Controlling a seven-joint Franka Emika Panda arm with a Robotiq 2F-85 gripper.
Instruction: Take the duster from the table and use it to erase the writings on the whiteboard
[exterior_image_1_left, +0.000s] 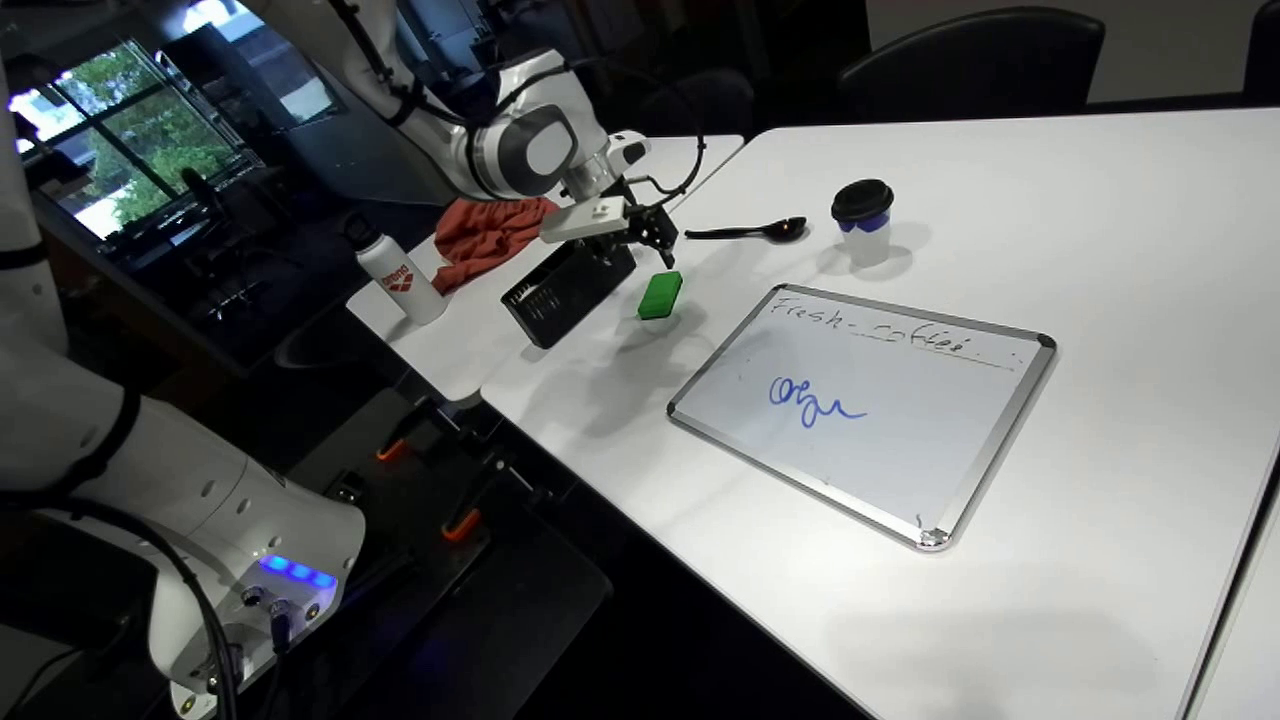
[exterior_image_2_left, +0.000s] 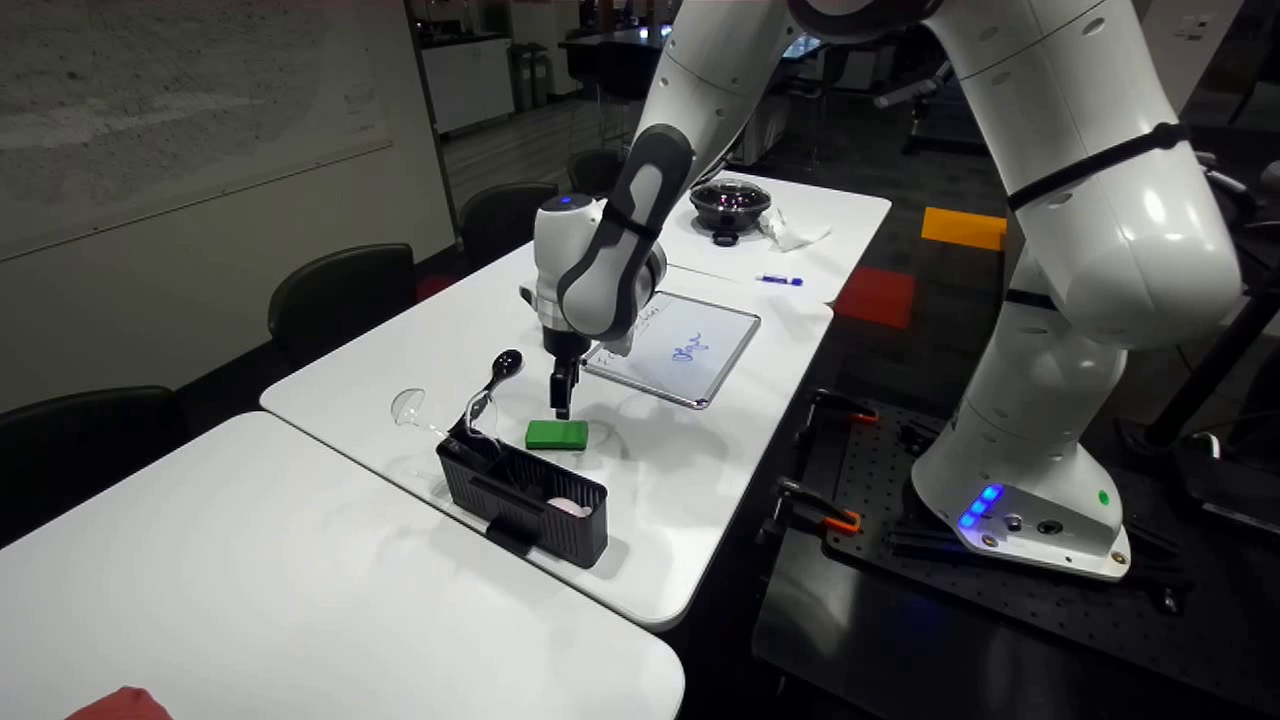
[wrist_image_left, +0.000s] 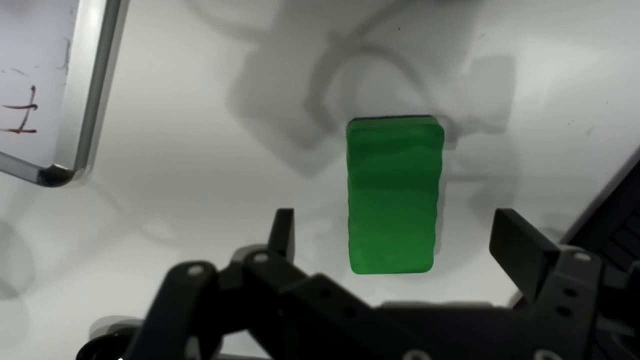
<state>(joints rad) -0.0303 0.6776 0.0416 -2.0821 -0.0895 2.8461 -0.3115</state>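
In the wrist view, my claw (wrist_image_left: 393, 220) is spread wide and holds nothing. Its two fingers (wrist_image_left: 522, 250) stand to the left and right of a green duster (wrist_image_left: 392, 195), with a gap on each side. In both exterior views they end above it, apparently not touching. The duster lies flat on the white surface (wrist_image_left: 200, 210), a black holder (wrist_image_left: 622, 220) near on its right in the wrist view. In an exterior view, the whiteboard (exterior_image_1_left: 900, 460) lies to the duster's right, bearing dark lettering (exterior_image_1_left: 895, 335) and a blue scrawl (exterior_image_1_left: 812, 402) yet to be wiped.

I judge the duster light and hard to break, firm with perhaps a little give. Its long edges look gently rippled, which should help against slipping. I would close across the narrow width, midway along those edges, low enough for a sure hold, so it stays level for wiping. Gripped near one end, it could twist against the whiteboard.
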